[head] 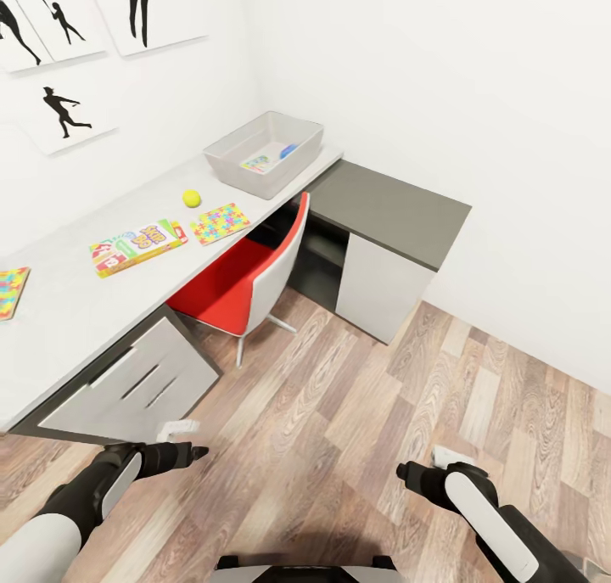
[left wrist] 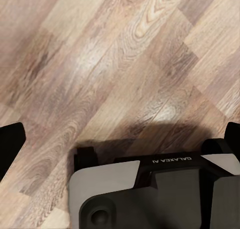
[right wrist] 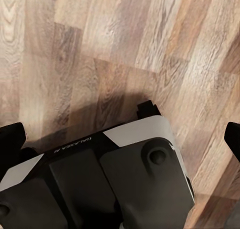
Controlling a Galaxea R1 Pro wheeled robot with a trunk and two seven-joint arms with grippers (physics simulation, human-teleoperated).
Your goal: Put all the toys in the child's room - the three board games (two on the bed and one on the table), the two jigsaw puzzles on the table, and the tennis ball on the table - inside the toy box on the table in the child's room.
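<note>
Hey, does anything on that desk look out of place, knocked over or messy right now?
Nothing looks spilled or damaged. The SKIP-BO board game box, the small yellow-green tennis ball and two colourful jigsaw puzzle squares lie loose and slightly askew on the light-grey desk top, outside the light-grey toy box.

I saw a red chair (head: 246, 282) with a white back tucked under the desk, black silhouette prints (head: 64, 108) on the wall (baseball players, seemingly), and a wood-plank floor (head: 356, 422) below.
</note>
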